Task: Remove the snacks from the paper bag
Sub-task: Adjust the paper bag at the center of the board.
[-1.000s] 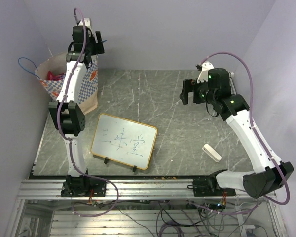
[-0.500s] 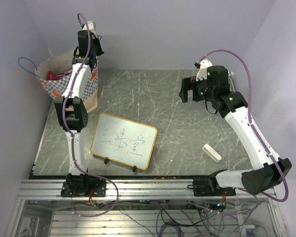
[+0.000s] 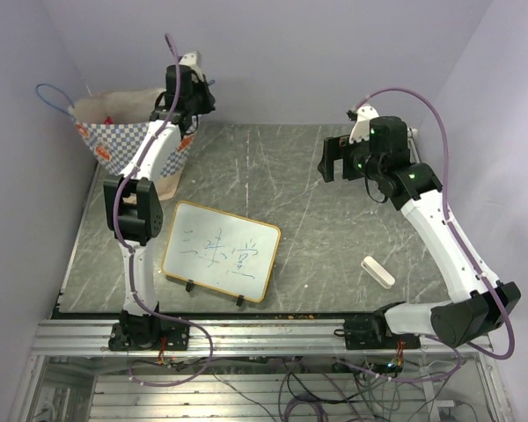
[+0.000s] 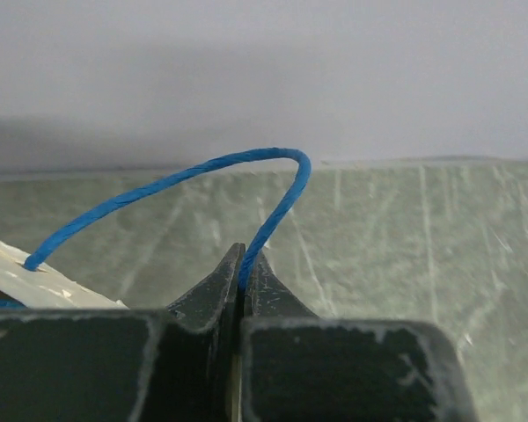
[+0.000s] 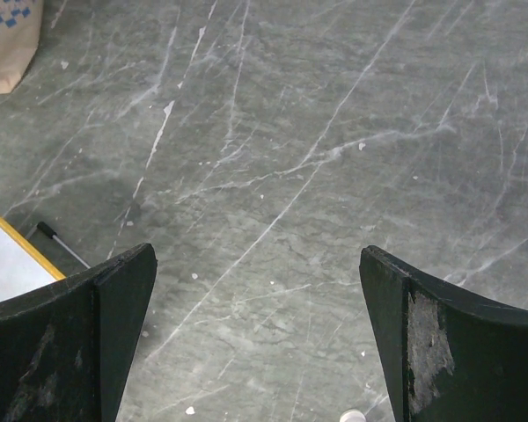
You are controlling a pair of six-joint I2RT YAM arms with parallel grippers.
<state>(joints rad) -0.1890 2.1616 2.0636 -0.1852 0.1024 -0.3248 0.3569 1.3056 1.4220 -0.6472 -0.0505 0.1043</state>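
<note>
Tan paper bag (image 3: 110, 145), blue-white chequered band, orange mark. Location: far left corner of the table (image 3: 290, 202), upright, mouth open upward.

Snacks (image 3: 112, 119): only a fleck of red shows just inside the bag's mouth, too small to tell which packet it is.

Left cord handle (image 3: 46, 91): thin blue loop, hanging free beyond the bag's left rim.

Right cord handle (image 4: 202, 171): blue, arching up from the bag's rim and ending between the left claw's fingers.

Left gripper (image 4: 243, 271): fingers pressed together, pinching the right cord handle, at the bag's right rim.

Right gripper (image 5: 255, 290): fingers spread wide, nothing between them, hovering over bare grey stone-patterned tabletop, well apart from the bag.

Whiteboard (image 3: 220, 251): wood-framed, blue writing, near the table's front edge, beside the left arm.

Eraser block (image 3: 377, 271): white, lying on the table near the right arm.
</note>
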